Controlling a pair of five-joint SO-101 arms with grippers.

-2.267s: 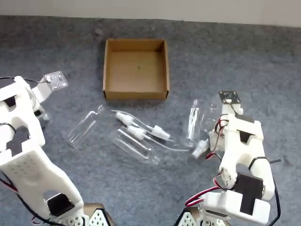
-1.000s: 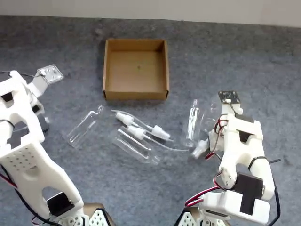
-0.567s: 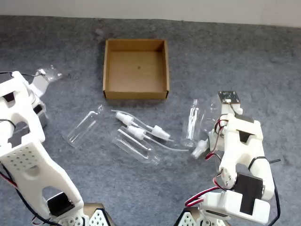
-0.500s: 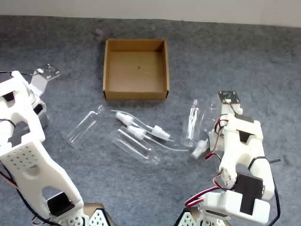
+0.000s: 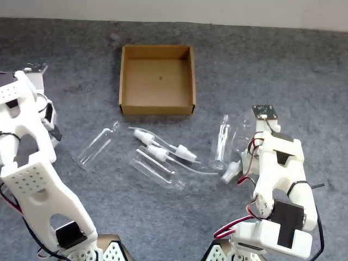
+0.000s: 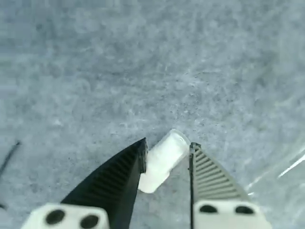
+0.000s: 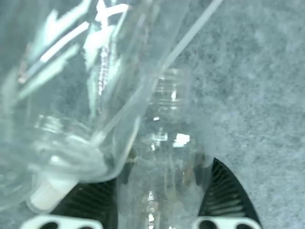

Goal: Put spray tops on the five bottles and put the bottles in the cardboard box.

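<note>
At nine o'clock on the grey carpeted tabletop [image 5: 283,65], my left hand [image 6: 167,155] is closed narrow on a small white plastic spray top [image 6: 162,161]. One black finger sits on each side of it, with carpet beneath. At four o'clock my right hand [image 7: 162,191] is clamped on a clear plastic bottle [image 7: 164,138], fingers on either side of its body. Its threaded neck points away from me and is uncapped.

A second clear bottle [image 5: 222,142] lies right against the one I hold, on its nine o'clock side. A white capped sprayer with a thin tube [image 5: 231,171] rests just beside my right wrist.

The brown square cardboard box [image 5: 122,81] stands at twelve o'clock, open side up, well apart from both hands. Near the middle, a cluster of white spray tops with thin tubes [image 5: 185,154] lies at a slant. A third clear bottle [image 5: 157,169] lies touching the cluster on its six o'clock side. A fourth clear bottle [image 5: 98,145] lies at about nine o'clock from the cluster, between it and my left arm.
</note>
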